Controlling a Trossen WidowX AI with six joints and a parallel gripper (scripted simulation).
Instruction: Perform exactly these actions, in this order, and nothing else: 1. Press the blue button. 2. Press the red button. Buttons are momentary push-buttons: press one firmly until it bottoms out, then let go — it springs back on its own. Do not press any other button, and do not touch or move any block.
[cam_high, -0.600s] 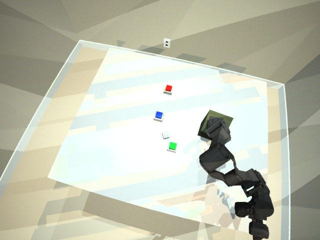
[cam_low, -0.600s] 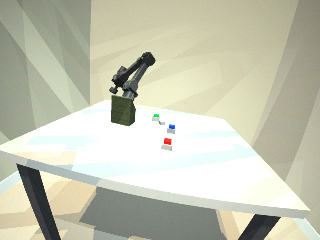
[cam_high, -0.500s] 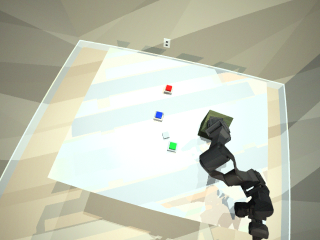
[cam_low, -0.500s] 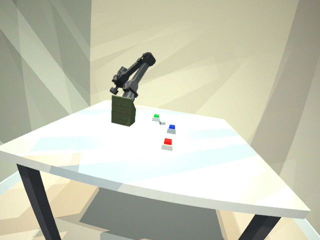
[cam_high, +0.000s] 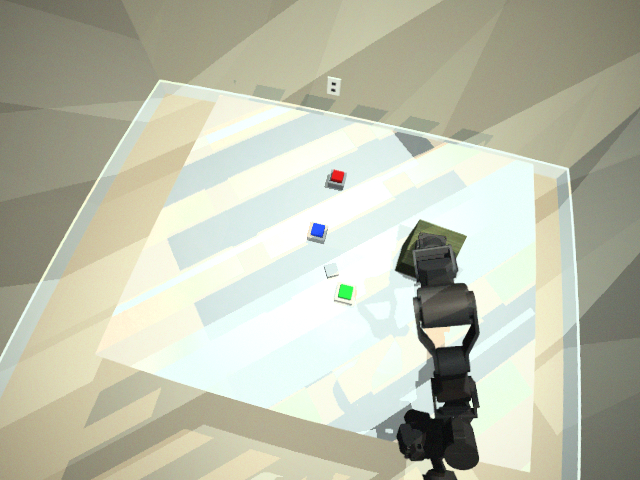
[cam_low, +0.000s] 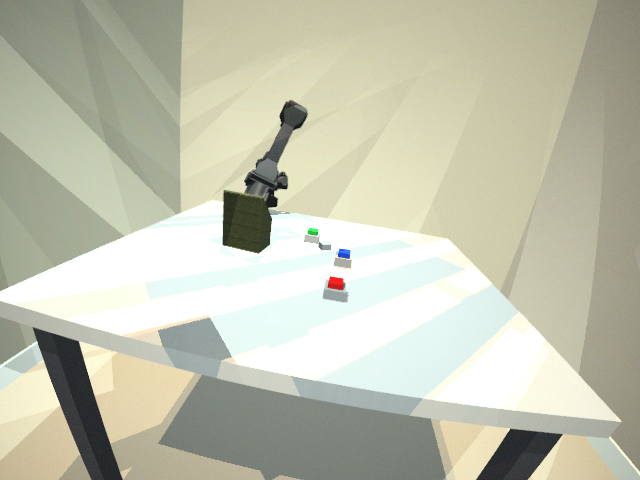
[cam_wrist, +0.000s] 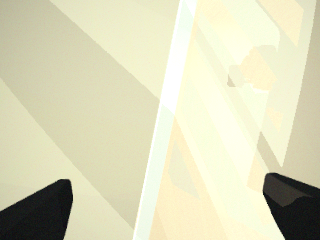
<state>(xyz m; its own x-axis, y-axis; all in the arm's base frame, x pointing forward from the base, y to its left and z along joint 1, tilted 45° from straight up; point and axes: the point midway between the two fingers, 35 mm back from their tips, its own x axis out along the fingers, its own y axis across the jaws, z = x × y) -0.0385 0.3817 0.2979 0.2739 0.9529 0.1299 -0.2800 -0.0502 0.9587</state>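
Top view: gripper (cam_high: 430, 242) released, empty, over table edge, nowhere nr buttons. Blue btn (cam_high: 317, 229) at 11 o'clock from it, red (cam_high: 337, 176) beyond. I'd lift clear, pinch fingers, push blue straight down, avoid small block (cam_high: 331, 269).

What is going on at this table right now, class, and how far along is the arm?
A single robot arm is at work over a white table with three push-buttons in a row: red, blue and green, plus a small grey block between blue and green. The gripper is open and holds nothing. It sits by the table's edge, well away from the buttons, so neither press looks started.
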